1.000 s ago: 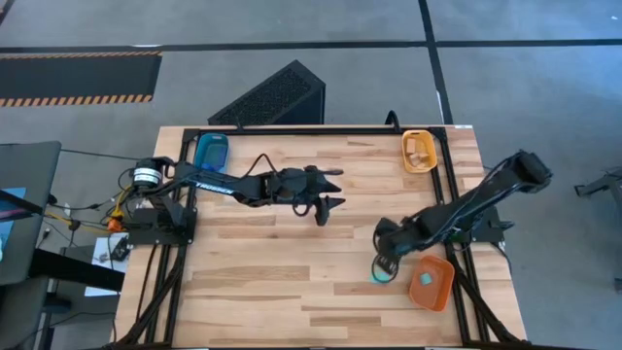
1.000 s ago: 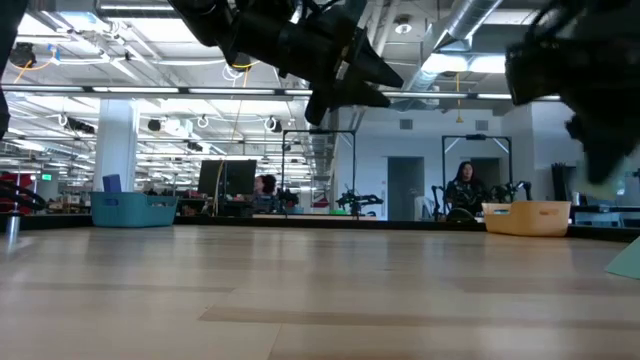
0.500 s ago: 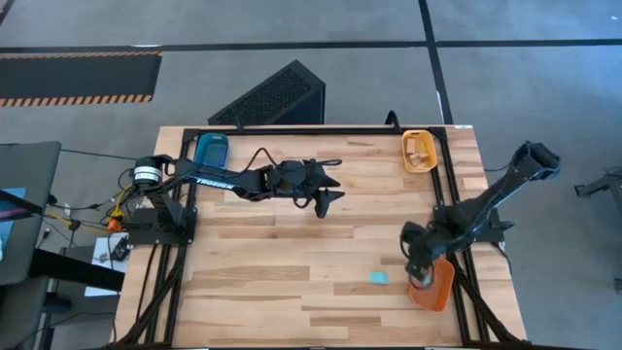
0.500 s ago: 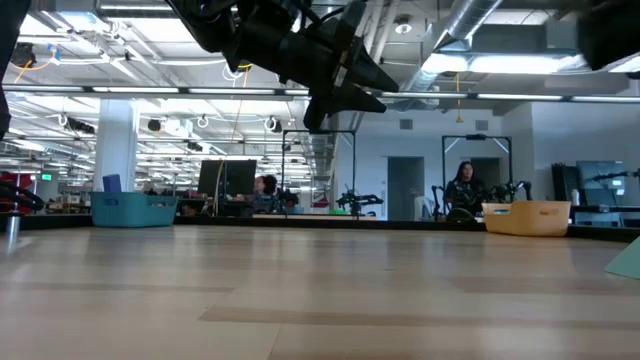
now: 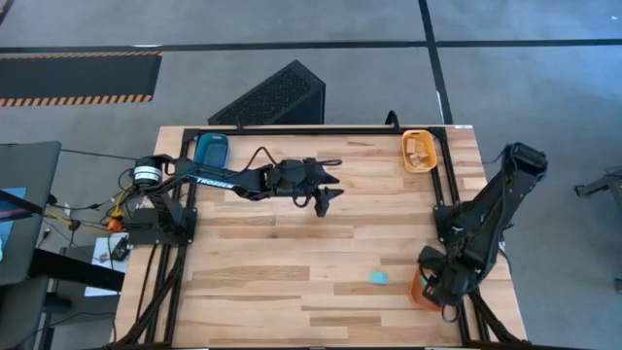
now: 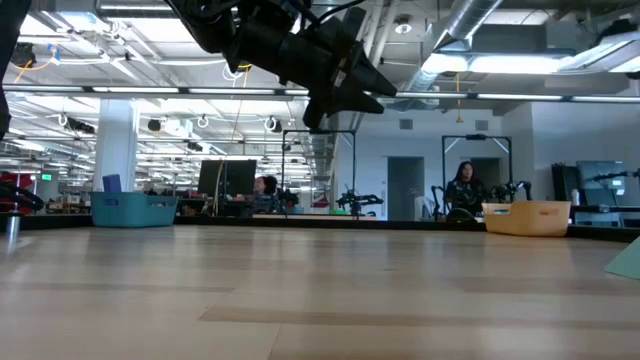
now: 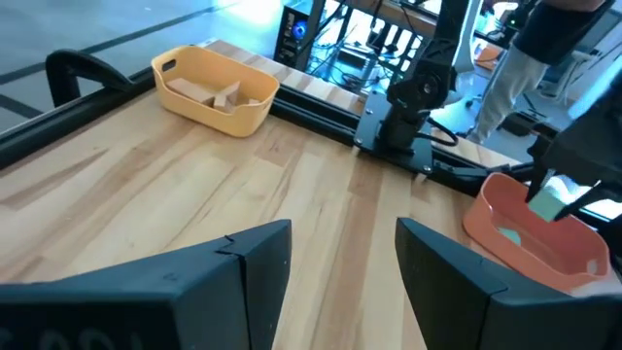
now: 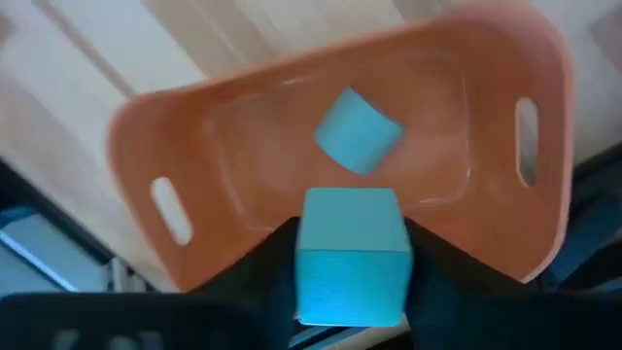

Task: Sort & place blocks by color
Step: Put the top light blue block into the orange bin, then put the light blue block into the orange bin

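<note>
My right gripper (image 5: 439,284) hangs over the orange tray (image 5: 416,289) at the table's near right corner, shut on a light cyan cube (image 8: 350,255). A second cyan cube (image 8: 358,130) lies on the tray's floor. A third cyan block (image 5: 378,278) rests on the wood left of that tray. Pale tan pieces (image 7: 216,93) lie in the yellow tray (image 5: 419,152) at the far right. A dark blue block shows in the blue tray at the far left. My left gripper (image 5: 328,192) is open and raised over the middle of the table, holding nothing. My right gripper pinches the light cyan cube by two opposite side faces (image 8: 309,255) between its two fingers. The fingers come from above, pointing down. The cube is lifted clear and hangs level over the inside of the orange tray (image 8: 146,107), above the cube lying there.
A blue tray (image 5: 210,149) stands at the far left corner, behind the left arm. A black frame (image 5: 449,185) runs around the table's edges. Bare wood lies between the two arms. People and other robot stations show in the room beyond the far edge.
My right gripper has travelled from over the cyan block on the wood toward the table's right and near edges, and now hangs over the orange tray with a cyan cube between its fingers. The cyan block on the wood has stayed where it was.
</note>
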Controlling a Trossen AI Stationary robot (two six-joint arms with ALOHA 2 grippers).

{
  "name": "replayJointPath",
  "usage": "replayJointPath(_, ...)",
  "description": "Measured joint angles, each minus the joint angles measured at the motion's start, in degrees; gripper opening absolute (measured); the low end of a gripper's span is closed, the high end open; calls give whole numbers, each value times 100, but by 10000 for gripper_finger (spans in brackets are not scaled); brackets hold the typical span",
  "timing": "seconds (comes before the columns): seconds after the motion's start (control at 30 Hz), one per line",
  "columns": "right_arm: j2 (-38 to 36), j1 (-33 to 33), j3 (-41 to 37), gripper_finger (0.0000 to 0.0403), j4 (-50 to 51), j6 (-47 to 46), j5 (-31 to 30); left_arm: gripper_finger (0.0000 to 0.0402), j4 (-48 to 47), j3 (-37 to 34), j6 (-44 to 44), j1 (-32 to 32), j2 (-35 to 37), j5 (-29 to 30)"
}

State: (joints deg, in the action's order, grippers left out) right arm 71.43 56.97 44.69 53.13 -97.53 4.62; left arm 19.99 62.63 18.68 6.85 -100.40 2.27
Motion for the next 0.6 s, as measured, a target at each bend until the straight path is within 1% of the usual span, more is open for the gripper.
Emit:
replayJointPath(0.13, 217, 97, 0, 261, -129, -251, -19, 174, 0, 0, -35, 0, 0, 10)
replayJointPath(0.23, 259, 67, 7, 303, -212, -256, -55, 174, 0, 0, -44, 0, 0, 9)
replayJointPath(0.3, 258, -26, 57, 314, -215, -238, -253, 174, 0, 0, -46, 0, 0, 10)
replayJointPath(0.33, 247, -88, 98, 315, -220, -188, -463, 174, 0, 0, -46, 0, 0, 8)
replayJointPath(0.43, 241, -294, 281, 310, -272, 232, -1549, 174, 0, 0, -97, 0, 0, 8)
replayJointPath(0.5, 289, -456, 400, 303, -400, 844, -2269, 174, 0, 0, -233, 0, 0, 8)
replayJointPath(0.53, 327, -554, 434, 300, -518, 1276, -2498, 174, 0, 0, -315, 0, 0, 9)
replayJointPath(0.6, 475, -778, 452, 296, -773, 2257, -2617, 174, 0, 0, -496, 0, 0, 8)
